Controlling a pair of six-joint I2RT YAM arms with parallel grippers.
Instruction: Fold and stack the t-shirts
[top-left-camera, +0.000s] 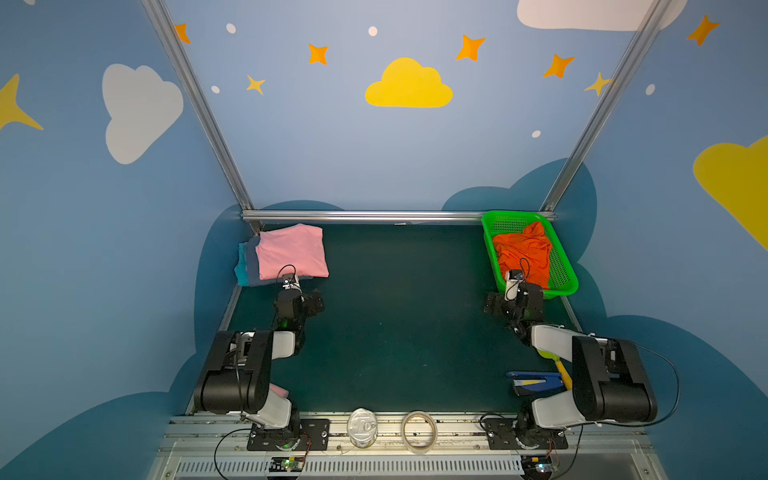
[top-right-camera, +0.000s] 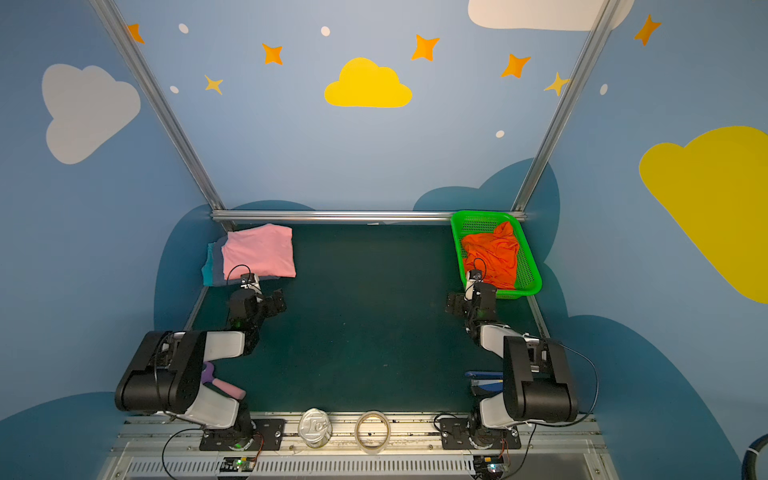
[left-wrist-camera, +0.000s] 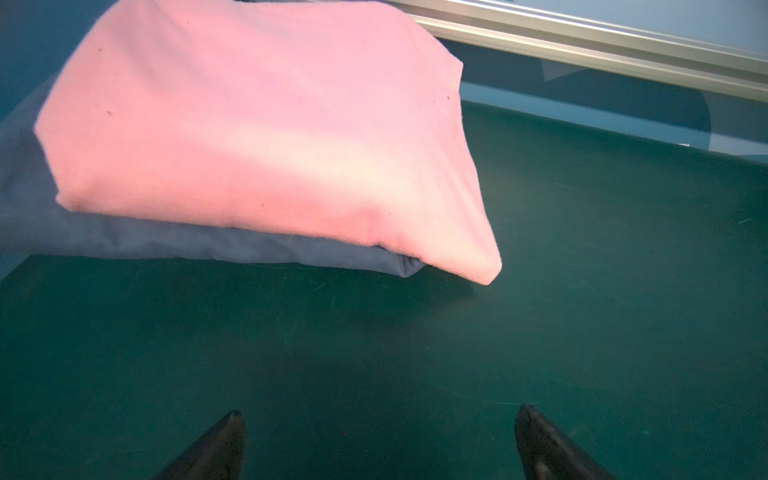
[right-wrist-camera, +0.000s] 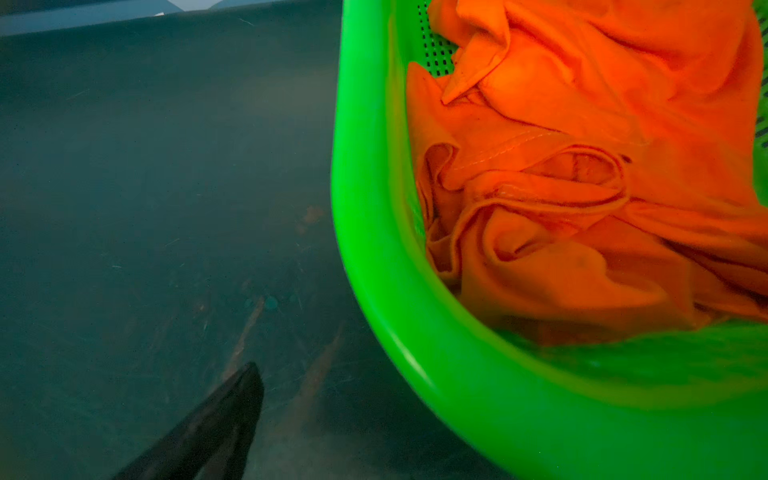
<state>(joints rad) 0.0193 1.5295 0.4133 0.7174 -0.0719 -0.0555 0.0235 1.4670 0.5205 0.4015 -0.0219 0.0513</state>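
Left arm reaches forward, low; left gripper (left-wrist-camera: 380, 415) spread, empty. Folded pink tee (top-left-camera: 291, 251) tops the slate blue tee (top-left-camera: 250, 266) at its 11 o'clock. Right gripper (top-left-camera: 495, 302) spread, empty, beside the green basket (top-left-camera: 567, 286); orange tee (top-left-camera: 524, 253) inside, 1 o'clock.

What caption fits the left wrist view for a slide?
Folded pink t-shirt atop slate blue t-shirt, open left hand nearby.
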